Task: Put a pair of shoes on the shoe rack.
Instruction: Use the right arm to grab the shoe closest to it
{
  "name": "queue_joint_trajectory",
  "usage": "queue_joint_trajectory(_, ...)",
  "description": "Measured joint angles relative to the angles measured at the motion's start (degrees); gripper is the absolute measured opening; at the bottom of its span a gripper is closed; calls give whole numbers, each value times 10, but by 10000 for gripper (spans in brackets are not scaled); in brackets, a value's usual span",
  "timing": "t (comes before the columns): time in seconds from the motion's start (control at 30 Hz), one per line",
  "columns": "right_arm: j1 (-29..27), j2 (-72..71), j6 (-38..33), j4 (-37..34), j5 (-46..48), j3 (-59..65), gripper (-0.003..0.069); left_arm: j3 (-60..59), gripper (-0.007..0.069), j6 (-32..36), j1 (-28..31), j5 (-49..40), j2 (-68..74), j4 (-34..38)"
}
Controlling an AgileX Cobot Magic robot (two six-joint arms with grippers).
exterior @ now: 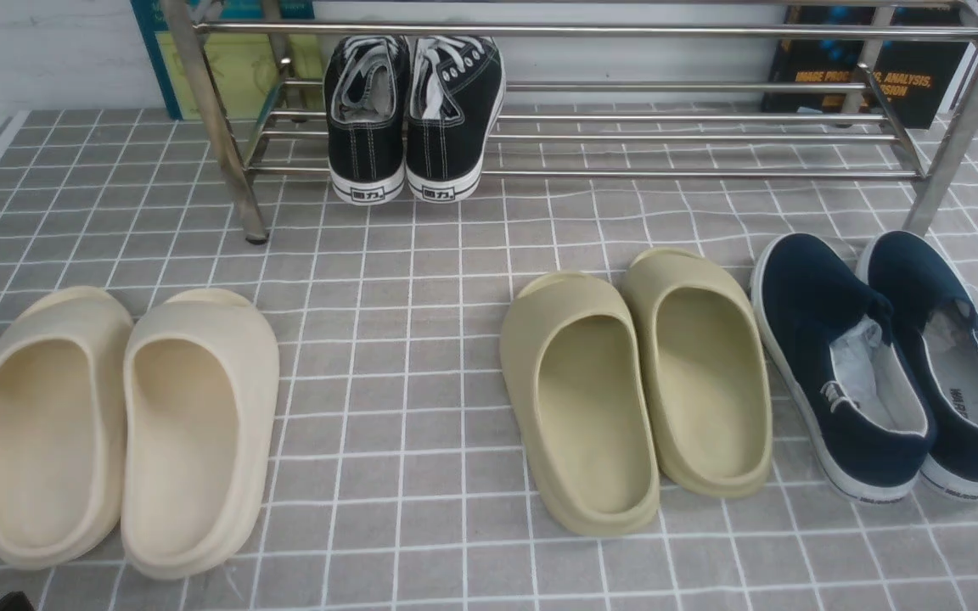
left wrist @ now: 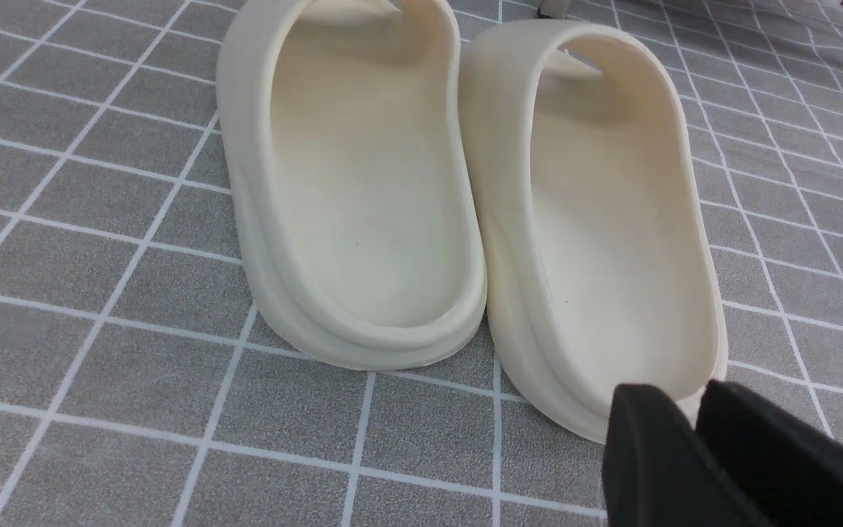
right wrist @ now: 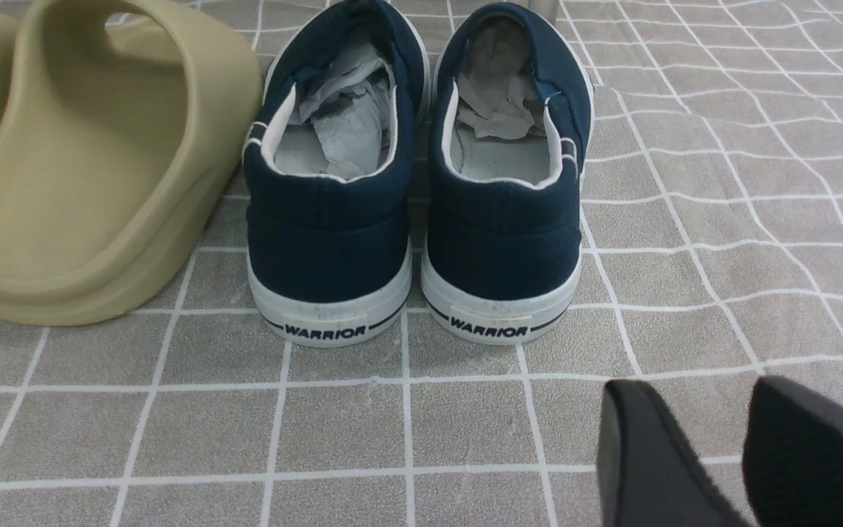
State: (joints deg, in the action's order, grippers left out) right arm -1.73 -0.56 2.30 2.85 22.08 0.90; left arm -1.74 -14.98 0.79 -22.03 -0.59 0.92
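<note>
Heels of the navy slip-on sneakers (right wrist: 326,241) face the right gripper's (right wrist: 699,410) parted, empty fingers, likely easing a grab. Left gripper's (left wrist: 688,417) slightly parted fingers hang just behind cream slippers (left wrist: 363,190).

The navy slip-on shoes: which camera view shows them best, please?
The right wrist view: the navy slip-on shoes fill the centre, heels facing, paper stuffing and heel labels clear. The front view shows them smaller, near its right edge. The left wrist view misses them.
</note>
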Motion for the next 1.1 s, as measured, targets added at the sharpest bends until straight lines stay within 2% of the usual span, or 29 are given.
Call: queue_joint_trajectory(1.1,0,0,2,-7,0,0,246,0,112,0,0,0,0,0)
